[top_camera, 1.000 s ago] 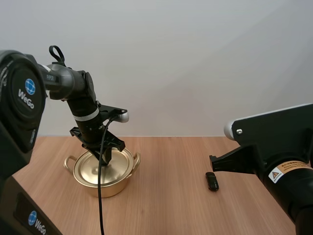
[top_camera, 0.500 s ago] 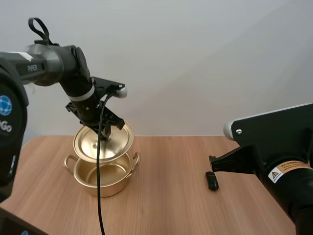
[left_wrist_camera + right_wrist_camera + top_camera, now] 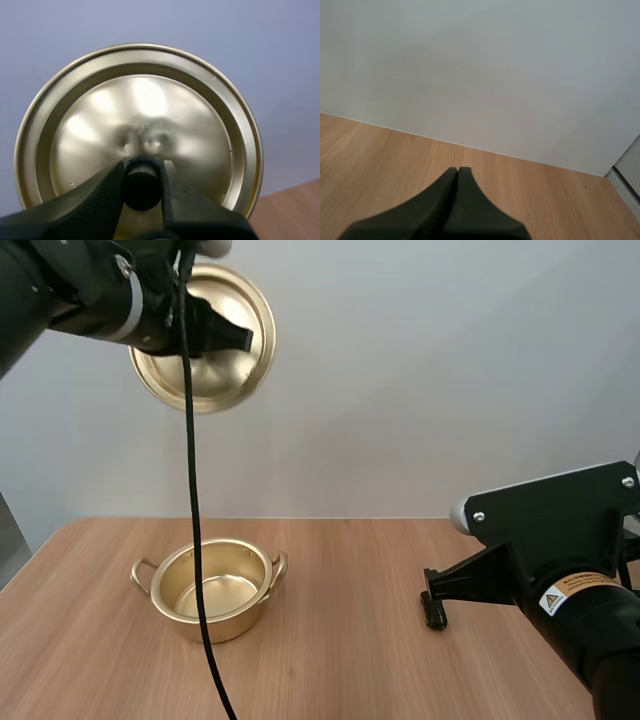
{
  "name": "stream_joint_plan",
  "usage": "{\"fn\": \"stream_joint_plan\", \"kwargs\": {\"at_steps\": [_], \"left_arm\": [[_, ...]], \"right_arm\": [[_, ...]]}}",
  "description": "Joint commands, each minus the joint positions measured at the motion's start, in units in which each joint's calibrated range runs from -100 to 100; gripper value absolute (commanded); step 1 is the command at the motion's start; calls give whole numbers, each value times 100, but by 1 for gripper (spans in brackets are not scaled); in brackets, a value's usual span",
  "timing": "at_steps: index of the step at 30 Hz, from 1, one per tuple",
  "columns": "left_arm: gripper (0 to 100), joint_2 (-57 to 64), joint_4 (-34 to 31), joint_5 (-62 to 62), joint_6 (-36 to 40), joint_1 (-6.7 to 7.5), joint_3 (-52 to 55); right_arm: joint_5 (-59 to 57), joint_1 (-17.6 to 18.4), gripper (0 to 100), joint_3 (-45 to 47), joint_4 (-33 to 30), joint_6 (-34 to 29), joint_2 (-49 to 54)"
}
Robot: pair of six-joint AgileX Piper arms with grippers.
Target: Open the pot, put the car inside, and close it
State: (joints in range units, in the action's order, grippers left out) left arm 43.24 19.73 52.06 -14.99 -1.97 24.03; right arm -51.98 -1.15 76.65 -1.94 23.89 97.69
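The golden pot (image 3: 210, 590) stands open on the wooden table at the left. High above it, my left gripper (image 3: 232, 337) holds the golden lid (image 3: 225, 365) tilted on edge. In the left wrist view the left gripper (image 3: 142, 172) pinches the lid's black knob (image 3: 142, 183) against the lid (image 3: 150, 105). A small black car (image 3: 433, 612) lies on the table at the right, just under my right arm. My right gripper (image 3: 458, 171) is shut on nothing, hanging over bare table.
The table's back edge (image 3: 470, 147) meets a plain pale wall. Bare wood (image 3: 340, 640) stretches between the pot and the car. The table's right end (image 3: 615, 192) is near my right gripper.
My left gripper has lifted the lid off the pot and carried it high up and tilted it. The right arm has shifted slightly.
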Motion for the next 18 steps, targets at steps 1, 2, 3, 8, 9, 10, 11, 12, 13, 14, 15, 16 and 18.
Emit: {"fn": "stream_joint_plan", "kwargs": {"at_steps": [1,2,3,8,9,10,11,12,13,14,15,16,18], "left_arm": [[0,1218,302,-2684,-1,-4,-9],[0,1348,422,-2838,-1,-4,-23],[0,1445,548,-2994,-1,-4,-54],[0,1626,736,-3011,-1,-4,-563],[0,1630,736,-3000,-1,-4,-707],[0,1630,736,-2957,-1,-4,-868],[0,1630,736,-2938,-1,-4,-1004],[0,1617,736,-2867,-1,-4,-1166],[0,1607,736,-2798,-1,-4,-1332],[0,1588,736,-2681,-1,-4,-1470],[0,1555,736,-2567,-1,-4,-1627],[0,1512,736,-2483,-1,-4,-1768],[0,1437,736,-2398,-1,-4,-2012]], "right_arm": [[-9,3,0,4,-1,-5,-65],[51,3,0,4,-1,-5,-127],[182,3,0,4,-1,-5,-201],[627,3,0,-10,194,254,-671],[627,3,0,-10,339,500,-792],[627,3,0,-10,442,689,-902],[646,3,0,-10,556,900,-1047],[646,-24,0,-10,678,1073,-1203],[646,-58,0,-10,758,1198,-1366],[665,-103,0,-10,826,1261,-1554],[706,-155,0,-10,912,1303,-1770],[771,-206,0,-20,965,1303,-2021],[819,-247,0,-91,1019,1303,-2603]]}}
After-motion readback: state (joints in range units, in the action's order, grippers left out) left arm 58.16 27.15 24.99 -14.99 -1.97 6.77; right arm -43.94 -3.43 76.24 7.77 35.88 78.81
